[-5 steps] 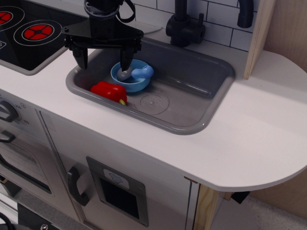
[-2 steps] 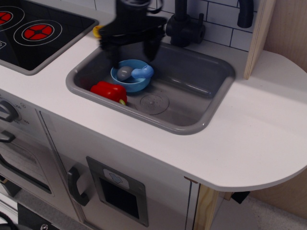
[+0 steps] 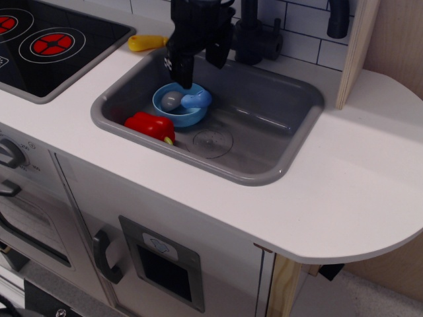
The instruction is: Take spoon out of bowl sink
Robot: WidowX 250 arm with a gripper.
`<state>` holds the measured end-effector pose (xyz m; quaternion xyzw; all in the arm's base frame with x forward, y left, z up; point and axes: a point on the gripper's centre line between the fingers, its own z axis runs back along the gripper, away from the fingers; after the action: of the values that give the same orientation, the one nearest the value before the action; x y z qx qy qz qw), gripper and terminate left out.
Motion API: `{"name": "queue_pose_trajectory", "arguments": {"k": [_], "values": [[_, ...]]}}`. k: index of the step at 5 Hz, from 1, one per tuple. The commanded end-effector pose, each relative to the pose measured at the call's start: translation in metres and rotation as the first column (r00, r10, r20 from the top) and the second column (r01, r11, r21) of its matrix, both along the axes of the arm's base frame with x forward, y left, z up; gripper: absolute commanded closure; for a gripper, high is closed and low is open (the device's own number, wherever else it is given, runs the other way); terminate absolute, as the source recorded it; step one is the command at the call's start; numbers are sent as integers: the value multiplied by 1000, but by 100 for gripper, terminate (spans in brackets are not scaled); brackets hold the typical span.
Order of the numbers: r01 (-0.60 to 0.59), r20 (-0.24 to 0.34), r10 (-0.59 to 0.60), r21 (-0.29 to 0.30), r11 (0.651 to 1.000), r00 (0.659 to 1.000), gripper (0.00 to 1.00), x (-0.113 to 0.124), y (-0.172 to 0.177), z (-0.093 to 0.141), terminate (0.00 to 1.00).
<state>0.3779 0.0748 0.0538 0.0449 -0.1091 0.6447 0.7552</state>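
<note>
At the far left of the counter sits the black toy stove (image 3: 46,46) with its red burners, and just right of it, on the white counter (image 3: 344,172) behind the basin, lies a yellow-handled toy knife (image 3: 147,43). Next comes the sink (image 3: 264,125), with a red toy pepper (image 3: 151,127) near its front left wall and the bowl (image 3: 180,105) just behind it, the two close together. The spoon (image 3: 185,100) lies in the bowl, grey scoop to the left and blue handle pointing right. The gripper (image 3: 198,63) hangs above and slightly behind the bowl, jaws spread wide and empty, one finger (image 3: 182,69) almost over the scoop, the other nearer the black faucet (image 3: 254,36). To do the pick well, it should probably straddle the chunky handle across its width, come straight down without pushing the bowl's rim, close firmly, then lift clear
</note>
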Motion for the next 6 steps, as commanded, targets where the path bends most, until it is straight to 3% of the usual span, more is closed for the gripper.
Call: {"name": "queue_pose_trajectory", "arguments": {"k": [1,2,3,6], "values": [[-108,89,106,16,994,990,0,14,12,0,0],[-159,70,158,11,987,985,0,13,11,-6,0],[-210,89,207,18,978,974,0,9,9,-11,0],[-245,87,241,38,969,967,0,7,10,-23,0]]}}
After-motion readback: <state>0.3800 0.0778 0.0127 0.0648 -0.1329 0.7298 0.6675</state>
